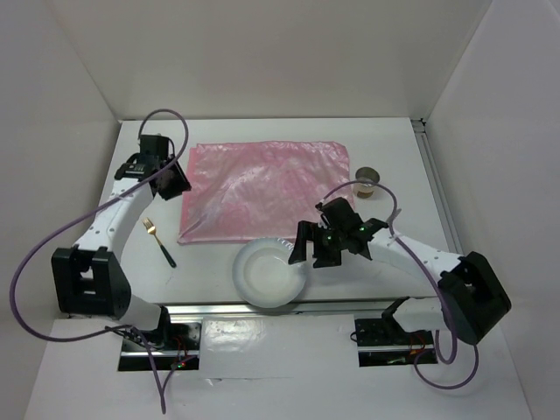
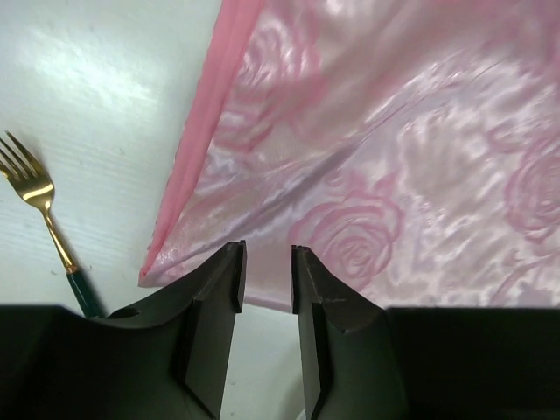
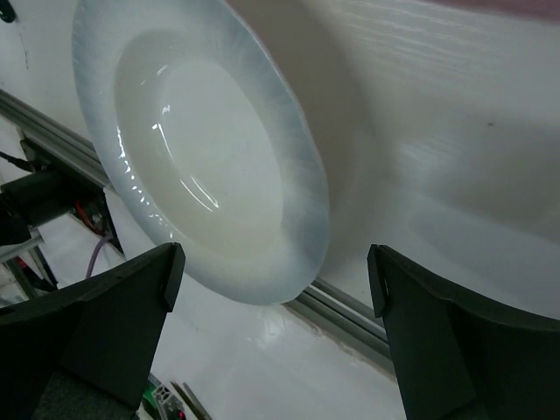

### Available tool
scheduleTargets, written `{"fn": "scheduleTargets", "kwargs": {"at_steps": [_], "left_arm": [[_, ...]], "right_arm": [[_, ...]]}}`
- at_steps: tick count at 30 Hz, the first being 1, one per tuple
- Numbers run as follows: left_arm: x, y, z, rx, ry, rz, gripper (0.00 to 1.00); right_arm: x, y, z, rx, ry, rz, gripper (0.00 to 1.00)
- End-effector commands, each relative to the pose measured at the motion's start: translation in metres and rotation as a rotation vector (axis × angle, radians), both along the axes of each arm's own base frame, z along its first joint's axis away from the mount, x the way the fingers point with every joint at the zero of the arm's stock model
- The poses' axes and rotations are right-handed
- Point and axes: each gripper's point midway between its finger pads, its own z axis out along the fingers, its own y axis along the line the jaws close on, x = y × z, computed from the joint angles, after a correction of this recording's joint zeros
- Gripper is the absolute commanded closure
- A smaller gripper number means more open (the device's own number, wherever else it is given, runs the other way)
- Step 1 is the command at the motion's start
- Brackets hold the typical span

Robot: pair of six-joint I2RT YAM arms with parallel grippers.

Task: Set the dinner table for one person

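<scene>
The white dinner table (image 1: 402, 157) carries a shiny pink mat (image 1: 262, 188) at its middle. A white deep plate (image 1: 269, 273) lies at the table's near edge, just below the mat, partly over the edge. My right gripper (image 1: 313, 249) hovers wide open and empty above the plate's right rim; the plate (image 3: 201, 149) fills the right wrist view ahead of the gripper (image 3: 276, 252). My left gripper (image 1: 178, 179) is by the mat's left edge. In the left wrist view it (image 2: 265, 249) is narrowly open above the mat (image 2: 394, 131), holding nothing.
A gold fork with a dark handle (image 1: 159, 241) lies left of the mat, also in the left wrist view (image 2: 39, 197). A small brown cup (image 1: 368, 181) stands right of the mat. An aluminium rail (image 1: 289, 308) runs along the near edge. White walls enclose the table.
</scene>
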Motion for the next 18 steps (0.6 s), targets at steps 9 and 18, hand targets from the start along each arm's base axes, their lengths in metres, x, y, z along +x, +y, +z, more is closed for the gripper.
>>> {"fn": "scheduleTargets", "kwargs": {"at_steps": [9, 18], "left_arm": [[-0.006, 0.004, 0.029, 0.042, -0.085, -0.006, 0.55], [-0.008, 0.004, 0.033, 0.046, -0.089, -0.014, 0.55]], "right_arm": [[0.008, 0.038, -0.02, 0.072, -0.004, -0.011, 0.11], [-0.003, 0.032, -0.048, -0.053, 0.053, -0.106, 0.25]]}}
